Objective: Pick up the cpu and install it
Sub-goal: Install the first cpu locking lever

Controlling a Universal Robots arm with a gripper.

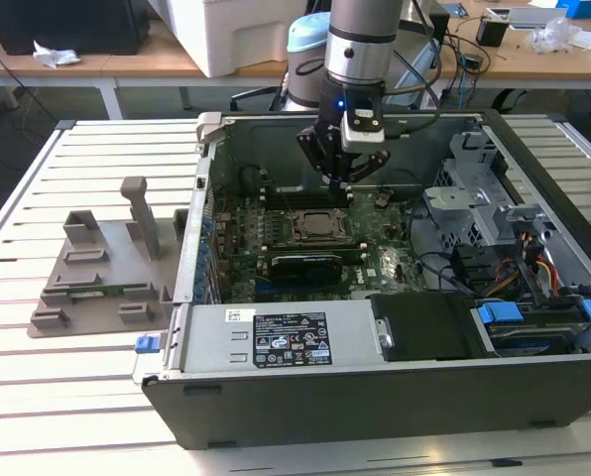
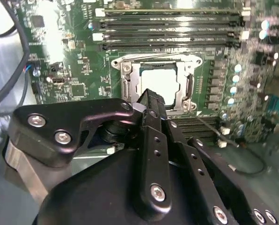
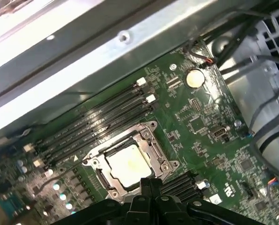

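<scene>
While the cpu (image 3: 127,164) lies flat inside the socket frame (image 3: 158,149), your gripper (image 3: 150,182) hangs just above the frame's edge, clenched on nothing, so I think you should move slowly and straight, clear of the memory slots (image 3: 97,123).

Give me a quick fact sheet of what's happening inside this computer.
setting: open computer case on a slatted table
cpu: sitting flat inside the socket frame on the green motherboard
claw: shut, empty, hovering over the motherboard close to the socket frame
arm: reaching down into the case from above
</scene>
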